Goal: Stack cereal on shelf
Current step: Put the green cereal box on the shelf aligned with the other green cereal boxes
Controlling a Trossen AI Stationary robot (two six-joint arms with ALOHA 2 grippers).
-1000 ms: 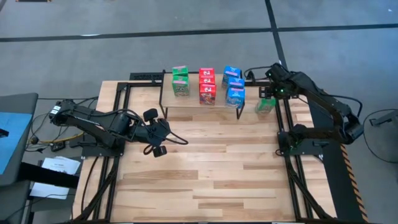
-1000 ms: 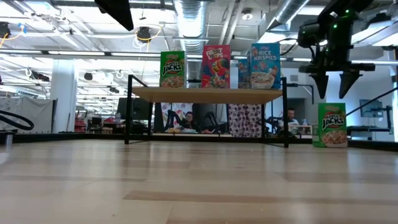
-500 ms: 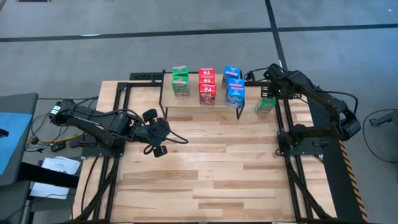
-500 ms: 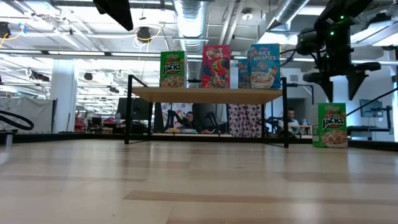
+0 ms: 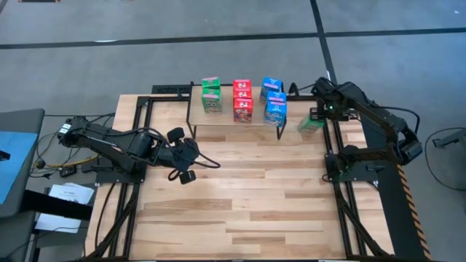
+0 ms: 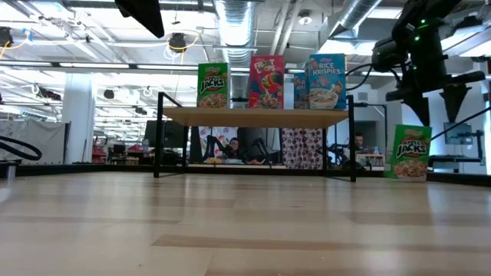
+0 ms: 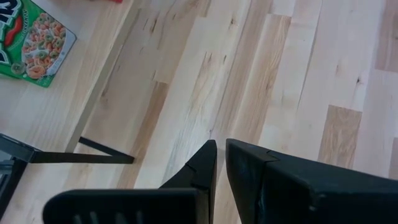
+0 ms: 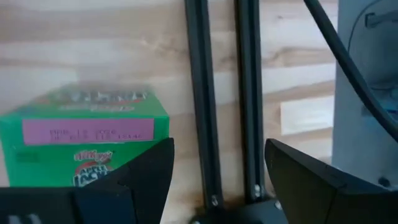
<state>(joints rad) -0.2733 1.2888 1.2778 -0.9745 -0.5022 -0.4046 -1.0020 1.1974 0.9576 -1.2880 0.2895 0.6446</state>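
Note:
The shelf (image 5: 231, 126) (image 6: 253, 115) stands at the table's far side. It carries rows of green (image 6: 213, 84), red (image 6: 266, 80) and blue (image 6: 327, 80) cereal boxes. One more green box (image 5: 311, 124) (image 6: 409, 153) (image 8: 87, 140) stands on the table just right of the shelf, slightly tilted. My right gripper (image 5: 319, 114) (image 6: 435, 115) (image 8: 217, 168) hangs open just above it, offset toward its right side. My left gripper (image 5: 189, 151) (image 7: 219, 155) waits shut over the table near the shelf's left leg (image 7: 81, 152). My right gripper comes down from above beside the green box. In the right wrist view one finger (image 8: 146, 174) stands in front of the box's upper front corner (image 8: 158, 134). I cannot tell whether it touches the box.
Black frame rails (image 8: 202, 93) run along the table's right edge, right beside the green box. The near half of the slatted tabletop (image 5: 240, 211) is bare wood. People sit in the room beyond the shelf (image 6: 230, 146).
My right gripper has moved toward the table's right edge, staying open above the green box. The box stood upright a second ago and now leans slightly, on the same spot.

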